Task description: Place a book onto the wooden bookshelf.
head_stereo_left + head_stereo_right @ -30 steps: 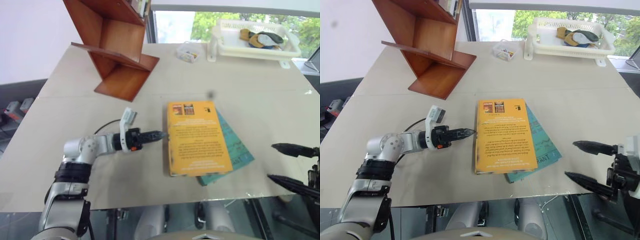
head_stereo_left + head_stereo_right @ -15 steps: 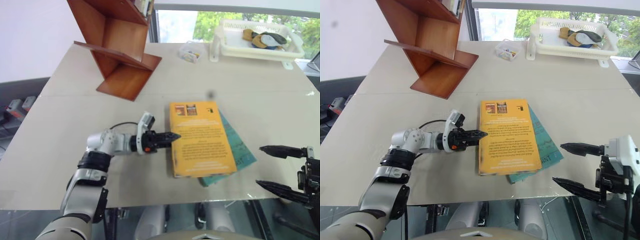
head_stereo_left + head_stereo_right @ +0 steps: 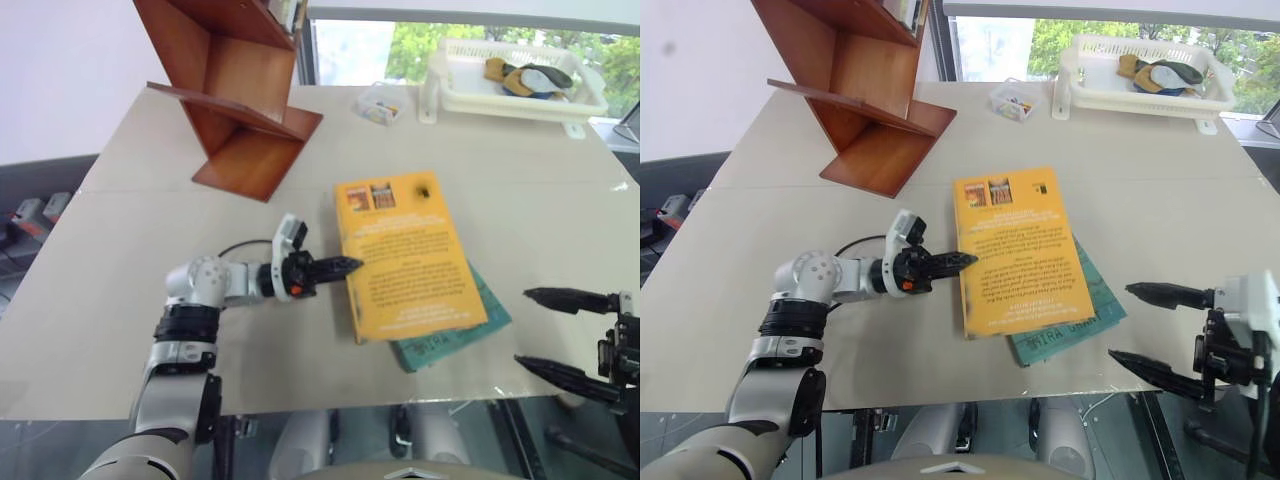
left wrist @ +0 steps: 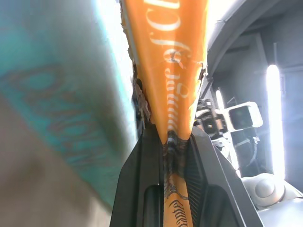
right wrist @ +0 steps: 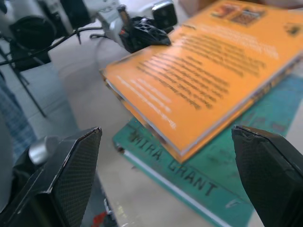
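Observation:
The yellow-orange book (image 3: 405,255) lies skewed on top of a teal-blue book (image 3: 450,335) at the table's middle, its left edge raised a little. My left gripper (image 3: 350,266) is shut on that edge; in the left wrist view the orange spine (image 4: 168,71) is pinched between the black fingers (image 4: 142,189). The wooden bookshelf (image 3: 235,90) stands at the far left of the table, apart from the book. Off the table's front right edge, my right gripper (image 3: 522,326) stands open with nothing in it. The right wrist view looks over the book (image 5: 208,71) toward the left gripper (image 5: 156,40).
A white plastic basket (image 3: 500,108) with some items stands at the far right by the window. A small clear box (image 3: 378,103) sits left of it. Bare tabletop lies between the books and the shelf.
My left gripper has shut on the book's left edge. The book has turned and shifted on the teal book, with its held edge lifted. The right gripper has moved a little toward the books.

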You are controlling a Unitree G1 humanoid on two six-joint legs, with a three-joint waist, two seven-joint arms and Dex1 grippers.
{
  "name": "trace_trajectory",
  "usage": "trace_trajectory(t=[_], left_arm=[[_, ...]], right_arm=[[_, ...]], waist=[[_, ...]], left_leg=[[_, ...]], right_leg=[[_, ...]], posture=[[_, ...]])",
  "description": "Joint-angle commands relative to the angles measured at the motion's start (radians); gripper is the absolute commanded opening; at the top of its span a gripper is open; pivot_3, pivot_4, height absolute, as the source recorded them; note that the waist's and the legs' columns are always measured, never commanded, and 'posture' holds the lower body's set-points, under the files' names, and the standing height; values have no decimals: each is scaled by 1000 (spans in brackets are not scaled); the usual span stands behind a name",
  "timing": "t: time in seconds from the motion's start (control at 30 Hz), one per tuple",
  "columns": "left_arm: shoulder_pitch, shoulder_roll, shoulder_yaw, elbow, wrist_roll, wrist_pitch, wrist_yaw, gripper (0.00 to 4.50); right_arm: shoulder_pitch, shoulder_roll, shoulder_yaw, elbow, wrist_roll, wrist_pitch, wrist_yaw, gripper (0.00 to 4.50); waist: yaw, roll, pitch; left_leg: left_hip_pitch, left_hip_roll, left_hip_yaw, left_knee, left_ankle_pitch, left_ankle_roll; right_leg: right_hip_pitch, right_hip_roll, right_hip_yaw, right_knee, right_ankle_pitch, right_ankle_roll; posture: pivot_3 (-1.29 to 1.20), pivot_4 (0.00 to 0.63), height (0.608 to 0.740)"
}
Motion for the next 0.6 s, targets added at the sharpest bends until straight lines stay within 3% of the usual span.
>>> trace_trajectory(t=[0.03, 0.13, 0.3, 0.43, 0.6], left_arm=[[-68, 12, 55, -124, -60, -30, 11, 283], [-150, 71, 21, -200, 3, -168, -27, 283], [-347, 139, -30, -119, 191, -490, -49, 283], [-466, 207, -164, 10, 491, -958, -106, 283], [-590, 266, -247, 156, 709, -1370, -169, 283]], right_arm=[[-73, 37, -51, 81, 96, -9, -33, 4500], [-141, 37, -52, 170, 145, 11, -35, 4500], [-280, -16, -38, 334, 223, 76, -3, 4500], [-335, -94, -51, 445, 369, 241, 109, 4500], [-391, -141, -12, 528, 330, 265, 197, 4500]], waist=[[0, 0, 0], [1, -1, 1], [1, -1, 1], [1, -1, 1], [0, -2, 2]], left_leg=[[0, 0, 0, 0, 0, 0], [0, 0, 0, 0, 0, 0], [0, -1, 1, 0, 0, 0], [0, -2, 2, 0, 0, 0], [-2, -2, 2, -1, -1, 1]], right_leg=[[0, 0, 0, 0, 0, 0], [0, 0, -1, 0, 2, -3], [0, 0, 0, 0, 2, -4], [0, 0, -2, 0, 2, -4], [-1, 0, -3, -2, 2, -4]], posture=[[0, 150, 707], [0, 150, 707], [0, 150, 707], [0, 150, 707], [0, 150, 707]])
